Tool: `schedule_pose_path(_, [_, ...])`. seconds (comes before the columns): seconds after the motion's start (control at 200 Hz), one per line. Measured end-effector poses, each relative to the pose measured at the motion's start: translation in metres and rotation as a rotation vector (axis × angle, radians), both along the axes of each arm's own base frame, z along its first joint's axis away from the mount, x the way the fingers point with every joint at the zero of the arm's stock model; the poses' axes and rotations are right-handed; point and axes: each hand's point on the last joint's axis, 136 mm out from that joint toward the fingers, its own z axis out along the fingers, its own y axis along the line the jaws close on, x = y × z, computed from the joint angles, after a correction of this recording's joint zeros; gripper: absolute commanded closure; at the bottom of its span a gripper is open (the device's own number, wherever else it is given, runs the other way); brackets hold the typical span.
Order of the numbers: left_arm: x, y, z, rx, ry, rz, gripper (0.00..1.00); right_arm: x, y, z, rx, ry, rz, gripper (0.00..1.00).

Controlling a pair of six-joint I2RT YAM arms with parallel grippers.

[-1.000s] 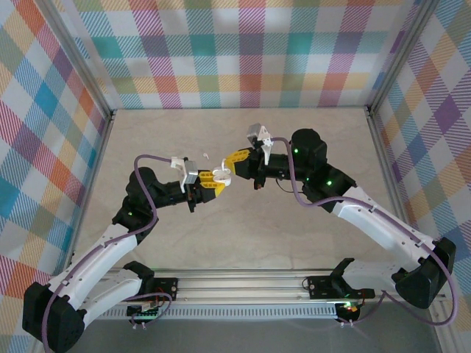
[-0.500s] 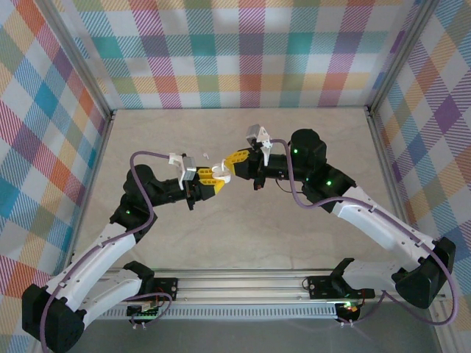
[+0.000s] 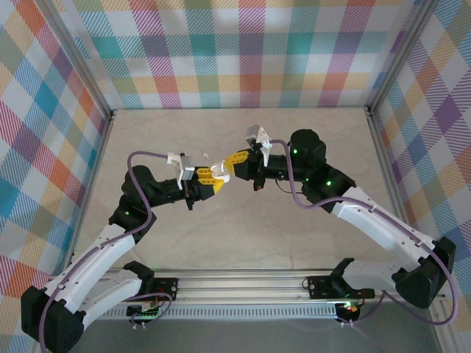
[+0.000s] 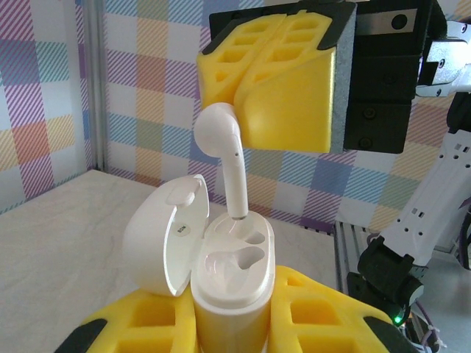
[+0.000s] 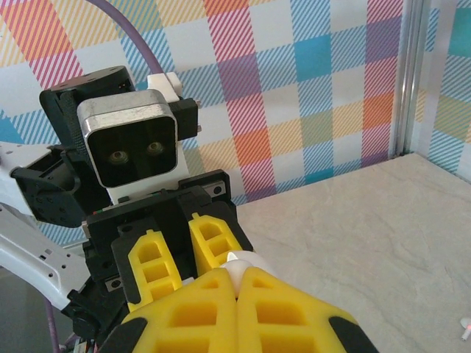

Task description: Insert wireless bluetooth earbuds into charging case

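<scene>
My left gripper (image 4: 232, 323) is shut on a white charging case (image 4: 234, 272) that stands upright between its yellow fingers, lid (image 4: 158, 235) swung open to the left. Both slots in the case are empty. Above it my right gripper (image 4: 276, 95) is shut on the head of a white earbud (image 4: 224, 147). The stem hangs down with its tip at the mouth of the far slot. In the top view the two grippers meet above mid-table, left gripper (image 3: 211, 182) and right gripper (image 3: 234, 162). The right wrist view has the earbud (image 5: 239, 266) peeking out between the closed fingers.
A tiny white piece (image 3: 207, 155), perhaps another earbud, lies on the beige table just behind the grippers. The same small white bit (image 5: 465, 323) shows at the right edge of the right wrist view. Plaid walls (image 3: 250, 51) enclose the table on three sides.
The left arm's elbow has drifted slightly left and its gripper has risen a little. Both grips are unchanged.
</scene>
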Motion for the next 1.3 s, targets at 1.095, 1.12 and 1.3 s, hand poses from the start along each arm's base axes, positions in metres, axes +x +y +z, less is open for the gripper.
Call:
schedule_pose_path(1.095, [0.001,0.001,0.005,-0.024,0.018,0.012,1.0,-0.005,0.002,-0.019,-0.063,0.034,0.029,0.74])
schedule_pose_path(1.12, [0.001,0.001,0.006,-0.024,0.018,0.013,1.0,-0.005,0.002,-0.02,-0.064,0.037,0.028,0.71])
schedule_pose_path(1.3, [0.005,0.002,0.005,-0.017,0.023,0.033,1.0,-0.005,0.002,-0.022,-0.074,0.049,0.027,0.58])
